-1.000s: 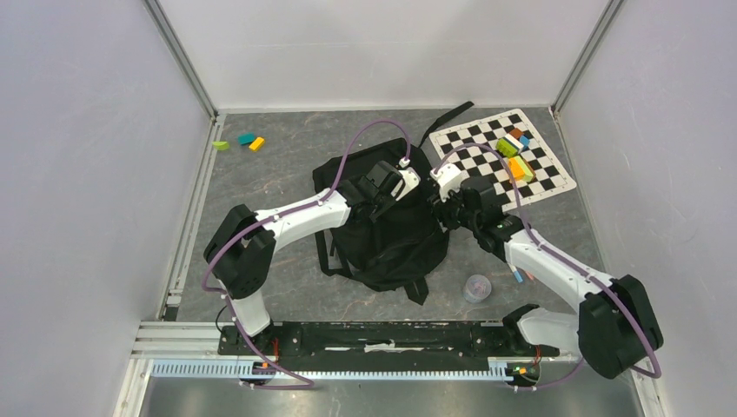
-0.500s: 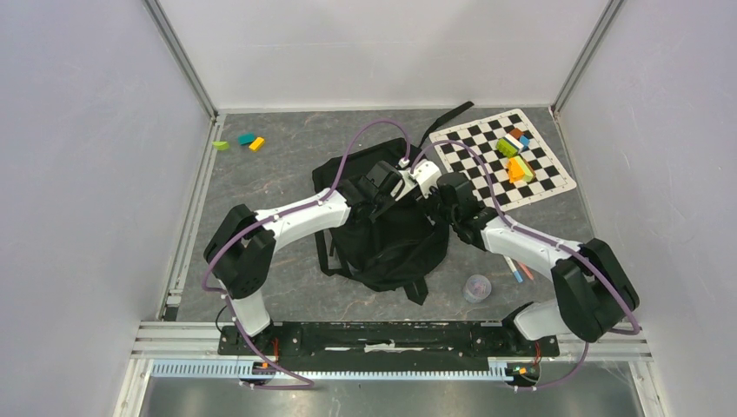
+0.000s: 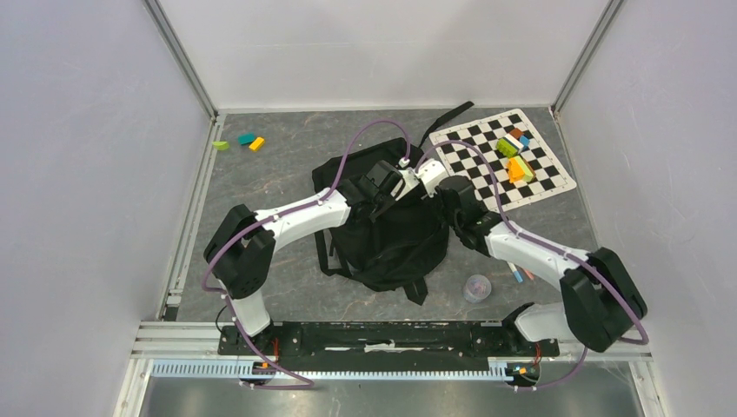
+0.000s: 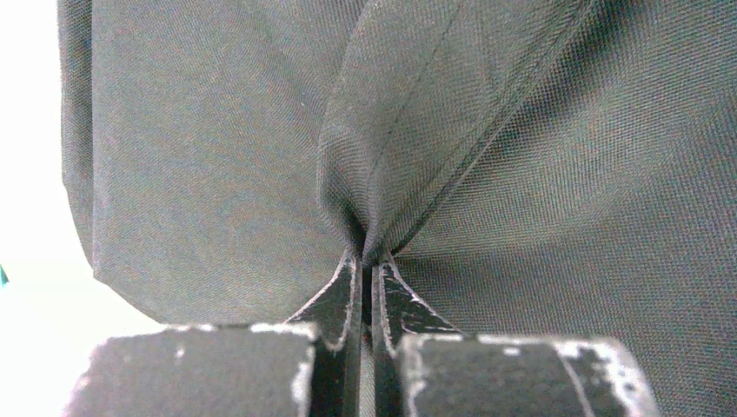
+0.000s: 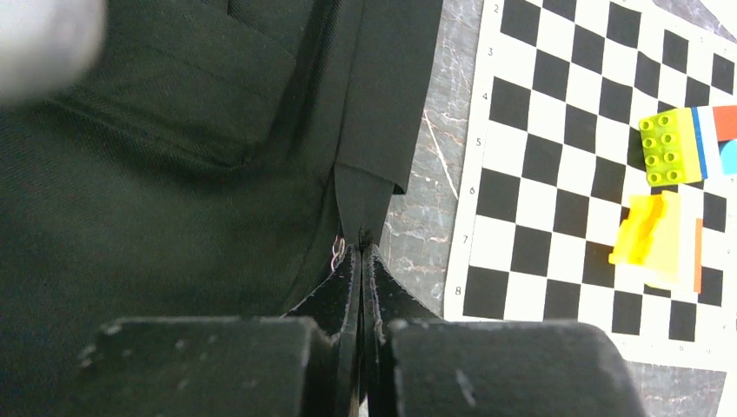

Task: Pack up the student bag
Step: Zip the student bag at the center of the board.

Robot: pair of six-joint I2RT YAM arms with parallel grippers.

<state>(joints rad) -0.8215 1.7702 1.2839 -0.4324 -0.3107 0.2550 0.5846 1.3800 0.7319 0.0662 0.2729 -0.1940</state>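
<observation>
The student bag [image 3: 391, 239], black soft fabric, lies in the middle of the table. My left gripper [image 3: 401, 185] is over its upper part. In the left wrist view this gripper [image 4: 366, 256] is shut on a pinched fold of the bag's fabric [image 4: 217, 156]. My right gripper [image 3: 439, 196] is at the bag's upper right edge. In the right wrist view the right gripper [image 5: 358, 246] is shut on a narrow black tab [image 5: 362, 198] at the bag's [image 5: 156, 174] edge, next to a small metal ring.
A black-and-white checkered mat [image 3: 487, 155] lies at the back right with coloured blocks [image 3: 514, 156] on it, among them a green one [image 5: 665, 149] and a yellow one [image 5: 647, 230]. More blocks [image 3: 243, 141] lie at the back left. A clear cup [image 3: 477, 287] and pens [image 3: 519, 274] sit by the right arm.
My right arm has shifted a little at the bag's right edge and its jaws have closed on the tab there. The left gripper has kept its hold on the fabric.
</observation>
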